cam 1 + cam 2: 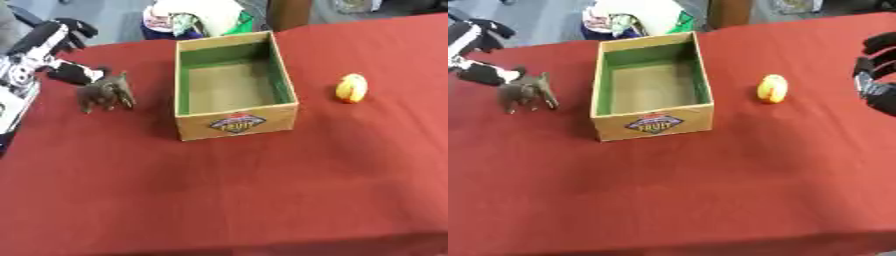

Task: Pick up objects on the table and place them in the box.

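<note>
Your left hand is right up against the brown toy animal, thumb low beside its back and fingers curled above it, but nothing is gripped yet; the fingers close on air. The animal stands on the red tablecloth left of the box, apart from its wall. Over on the right, the round yellow-and-red fruit sits on the cloth just off the box's other side, and your right hand hangs at the edge, fingers bent, holding nothing.

Watch the animal: it stands on thin legs, so a thumb nudge from behind could tip it or shove it toward the box wall before you close. A shallow pinch on its back might let it swing and catch the rim on the way over.

The box's front label reads "FRUIT", as far as I can make out through the blur; the smaller print above is illegible.
</note>
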`<state>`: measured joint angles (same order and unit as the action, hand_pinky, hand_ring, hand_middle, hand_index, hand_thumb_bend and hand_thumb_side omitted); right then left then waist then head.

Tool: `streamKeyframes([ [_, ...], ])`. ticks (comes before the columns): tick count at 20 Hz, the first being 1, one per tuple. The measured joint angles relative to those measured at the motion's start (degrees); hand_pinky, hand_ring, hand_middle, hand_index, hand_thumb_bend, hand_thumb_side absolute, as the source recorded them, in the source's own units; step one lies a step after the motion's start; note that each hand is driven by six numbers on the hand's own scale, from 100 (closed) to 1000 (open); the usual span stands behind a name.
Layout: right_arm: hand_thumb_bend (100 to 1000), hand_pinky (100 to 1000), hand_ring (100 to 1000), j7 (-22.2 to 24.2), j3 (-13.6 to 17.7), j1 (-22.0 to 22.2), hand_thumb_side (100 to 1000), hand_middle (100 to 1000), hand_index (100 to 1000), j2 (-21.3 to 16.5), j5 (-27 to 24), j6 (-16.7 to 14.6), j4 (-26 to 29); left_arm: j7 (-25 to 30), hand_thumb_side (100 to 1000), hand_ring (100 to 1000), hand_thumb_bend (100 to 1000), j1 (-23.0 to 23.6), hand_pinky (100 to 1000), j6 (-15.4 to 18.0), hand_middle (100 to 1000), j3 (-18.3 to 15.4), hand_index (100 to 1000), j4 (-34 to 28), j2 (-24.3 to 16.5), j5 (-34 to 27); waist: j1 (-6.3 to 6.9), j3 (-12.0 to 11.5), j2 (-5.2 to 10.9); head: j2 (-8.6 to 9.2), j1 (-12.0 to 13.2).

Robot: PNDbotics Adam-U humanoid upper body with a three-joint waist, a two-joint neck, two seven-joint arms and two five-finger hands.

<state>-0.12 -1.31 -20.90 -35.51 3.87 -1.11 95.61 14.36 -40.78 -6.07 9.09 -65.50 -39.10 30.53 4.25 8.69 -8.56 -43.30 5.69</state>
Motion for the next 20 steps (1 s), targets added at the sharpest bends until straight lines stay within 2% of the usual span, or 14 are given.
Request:
streamKeyframes([
  [6, 100, 535, 586, 0.09, -0.12, 0.23, 100, 613, 704, 0.0, 0.0, 0.07, -0.01, 4.63, 100, 721, 430, -3.32, 721, 4.23, 743, -1.71, 816, 8.75, 1.96, 5.35, 0.01, 0.09, 0.14, -0.01, -0.01],
  [11, 100, 535, 586, 0.14, -0.12, 0.24, 100, 613, 704, 0.01, 0.0, 0.03, -0.09, 5.15, 100, 725, 427, -5.22, 723, 7.29, 746, -3.23, 817, 15.06, 4.04, 9.68, 0.01, 0.34, 0.26, -0.01, -0.01],
  [20, 100, 535, 586, 0.31, -0.12, 0.26, 100, 614, 704, 0.01, 0.0, -0.11, -0.14, 5.65, 100, 732, 428, -6.7, 733, 8.85, 756, -4.6, 826, 19.81, 5.87, 14.45, 0.02, 0.84, 0.41, -0.01, -0.01],
])
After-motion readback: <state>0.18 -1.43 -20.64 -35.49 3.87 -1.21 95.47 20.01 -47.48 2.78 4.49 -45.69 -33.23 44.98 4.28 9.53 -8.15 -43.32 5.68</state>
